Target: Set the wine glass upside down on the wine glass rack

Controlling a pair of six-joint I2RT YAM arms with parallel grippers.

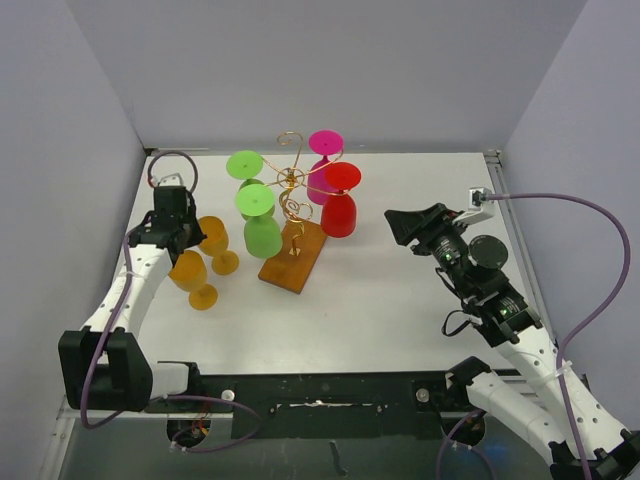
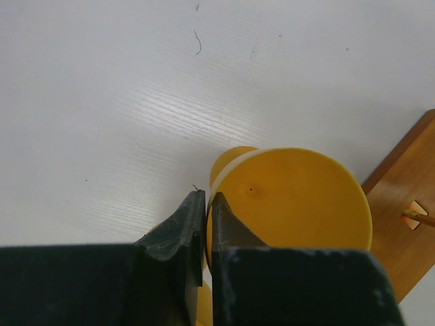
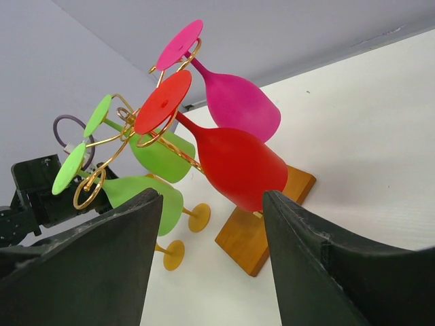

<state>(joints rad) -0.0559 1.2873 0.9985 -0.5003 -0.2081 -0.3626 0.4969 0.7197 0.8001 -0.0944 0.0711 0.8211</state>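
The wine glass rack (image 1: 291, 190) is gold wire on a brown wooden base (image 1: 293, 260) in the middle of the table. Two green glasses (image 1: 258, 218), a red one (image 1: 339, 205) and a pink one (image 1: 324, 150) hang on it upside down. Two yellow wine glasses stand upright left of it. My left gripper (image 1: 186, 240) is shut on the rim of the farther yellow glass (image 1: 213, 237), one finger inside the bowl; it also shows in the left wrist view (image 2: 292, 204), with the gripper (image 2: 206, 204) at its left rim. My right gripper (image 1: 405, 225) is open and empty, right of the rack (image 3: 122, 136).
The second yellow glass (image 1: 190, 275) stands just in front of the held one. The rack's base (image 2: 408, 204) lies close to the right of the held glass. Grey walls enclose the table at the back and both sides.
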